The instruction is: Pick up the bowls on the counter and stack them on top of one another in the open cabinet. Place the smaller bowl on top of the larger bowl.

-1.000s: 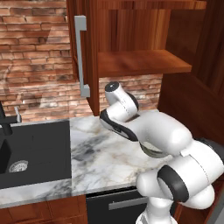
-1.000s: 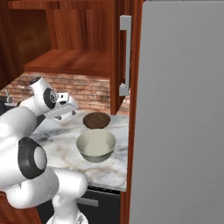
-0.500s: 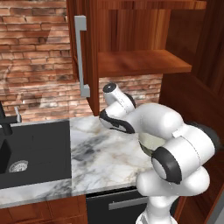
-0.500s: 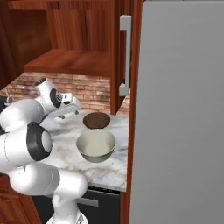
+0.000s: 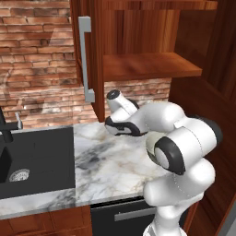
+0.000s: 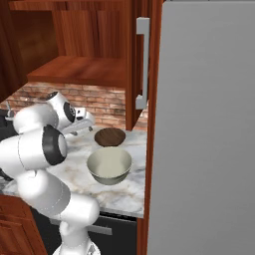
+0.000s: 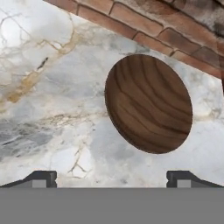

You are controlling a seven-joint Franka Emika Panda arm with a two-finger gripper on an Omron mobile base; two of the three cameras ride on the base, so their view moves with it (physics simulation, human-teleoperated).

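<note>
two fingers (image 7: 112,177) spread wide, empty, arm bent low, aimed at smaller bowl (image 7: 148,103)

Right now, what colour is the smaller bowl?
Dark brown with wood grain; the smaller bowl shows best in the hand view.

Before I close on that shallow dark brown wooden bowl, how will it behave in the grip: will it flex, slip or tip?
The shallow dark brown wooden bowl looks rigid, so it probably won't flex. Its smooth, low, sloping rim may slip between the fingertips of the open gripper. It sits flat on the white marble counter, so it likely slides rather than tips if nudged.
</note>
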